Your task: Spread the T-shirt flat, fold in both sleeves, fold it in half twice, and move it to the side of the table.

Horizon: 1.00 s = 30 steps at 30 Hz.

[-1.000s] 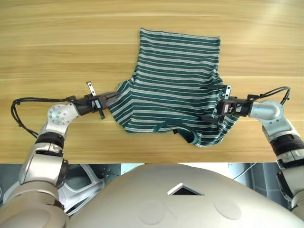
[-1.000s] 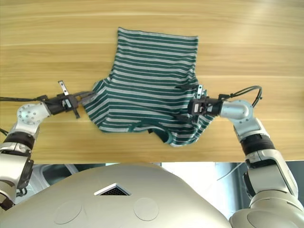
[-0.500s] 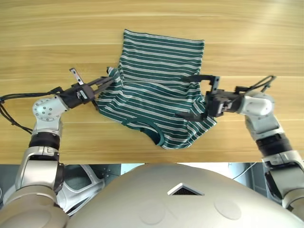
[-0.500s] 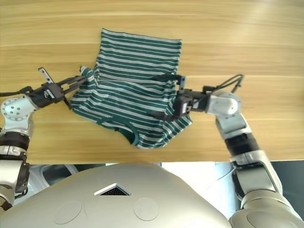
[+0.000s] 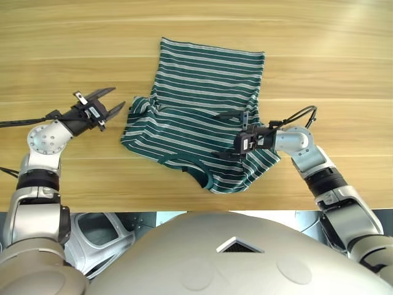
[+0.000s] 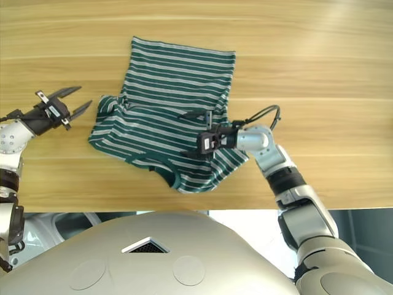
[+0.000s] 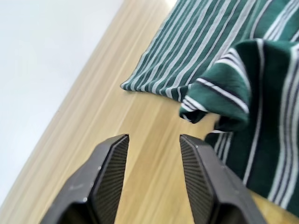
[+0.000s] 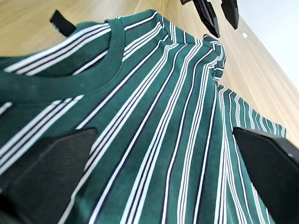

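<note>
The left gripper has let go of the sleeve it was pinching half a second ago. It has pulled back toward the table's left edge, and its fingers are now spread over bare wood, just clear of the cloth. The released sleeve has dropped into a small bunched fold against the shirt's left side. The right gripper has pushed further in from the right. Its fingers are wide apart above the striped chest area and clamp nothing; in the right wrist view the fabric runs between the two fingers.

The T-shirt lies around the middle of the table, closer to the near edge than the far one. Its long axis runs from far edge to near edge, leaning slightly. The straight hem points to the far edge. The collar points to the near edge and a little toward the left. The far half lies fairly smooth, while the near half is rumpled, with the shoulder area folded over itself.
</note>
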{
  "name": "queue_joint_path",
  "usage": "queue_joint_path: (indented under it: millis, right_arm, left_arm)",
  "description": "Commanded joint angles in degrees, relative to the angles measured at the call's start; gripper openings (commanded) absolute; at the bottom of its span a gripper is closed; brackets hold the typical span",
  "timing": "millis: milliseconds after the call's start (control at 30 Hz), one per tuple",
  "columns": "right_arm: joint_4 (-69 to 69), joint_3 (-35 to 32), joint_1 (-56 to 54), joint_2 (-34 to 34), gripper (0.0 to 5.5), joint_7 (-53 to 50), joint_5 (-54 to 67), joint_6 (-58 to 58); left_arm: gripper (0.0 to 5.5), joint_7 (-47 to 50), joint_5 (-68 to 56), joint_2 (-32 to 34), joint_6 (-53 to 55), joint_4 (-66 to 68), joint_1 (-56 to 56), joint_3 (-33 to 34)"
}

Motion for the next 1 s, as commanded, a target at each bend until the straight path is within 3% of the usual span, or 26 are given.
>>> queue_joint_path:
  millis: [33,133,333,500,667,1000]
  right_arm:
    - [10.72,0.43,-7.10,1.90,5.40,-11.48,-11.77,2.86]
    - [20.38,1.14,-11.72,1.82,5.40,-20.06,-17.78,4.12]
    - [34.73,1.61,-20.21,1.58,5.40,-33.86,-23.09,6.85]
    - [28.25,2.34,-14.43,-1.41,5.40,-21.18,-16.18,-2.87]
    - [16.55,2.31,-6.75,-7.22,5.40,-6.73,-5.35,-5.82]
    - [11.82,0.03,-4.90,-8.06,5.40,-3.31,-1.71,-3.65]
  left_arm:
    - [2.01,0.09,-5.12,-0.76,-2.40,-3.19,-0.43,2.67]
    - [2.01,-3.72,-12.40,-2.11,-2.79,-8.44,1.09,3.07]
    - [2.01,-4.87,-12.86,-4.60,-2.28,-8.75,0.31,2.64]
    - [2.01,-7.45,-13.17,-6.97,-2.37,-10.06,1.82,0.64]
    - [2.01,-15.12,-9.89,-11.31,-0.94,-14.67,6.33,-9.82]
    - [2.01,-19.19,-0.08,-7.97,0.71,-12.00,5.30,-16.51]
